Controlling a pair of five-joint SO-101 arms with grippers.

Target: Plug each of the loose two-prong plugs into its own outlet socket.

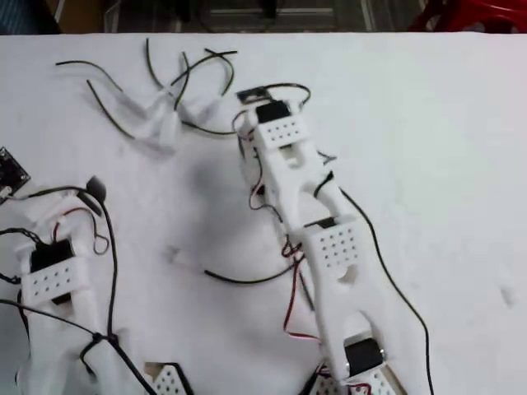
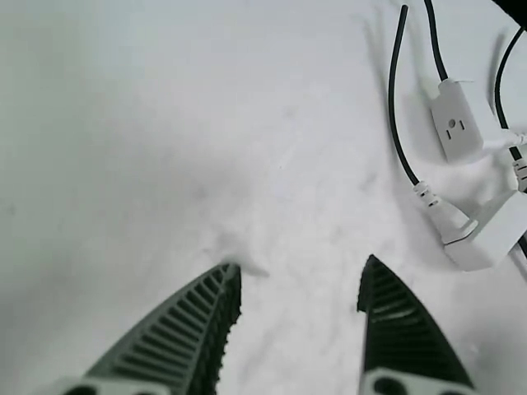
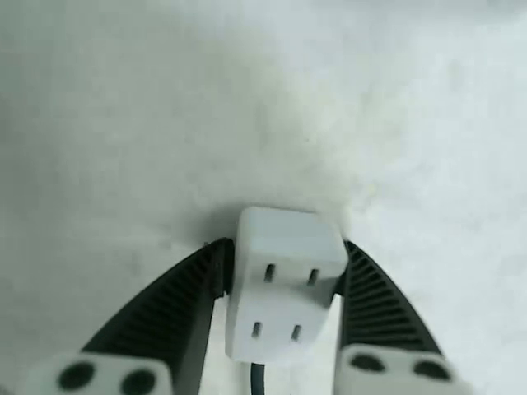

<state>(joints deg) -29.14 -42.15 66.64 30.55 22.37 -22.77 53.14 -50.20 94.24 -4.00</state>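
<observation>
While my right gripper (image 3: pixel 284 255) clamps an outlet socket (image 3: pixel 284 292) and my left gripper (image 2: pixel 300 267) gapes empty, plugging looks well along.

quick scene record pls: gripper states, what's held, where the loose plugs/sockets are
left gripper: open, holding nothing, over bare table
right gripper: shut on a white socket
socket: slotted face toward the wrist camera, a finger on either side, dark cord at its near end
pile: white sockets and plugs on tangled black cords, far side of table, beyond the left arm
cord: loose, black, on the table between the arms
plugged in: pairs in the pile
</observation>
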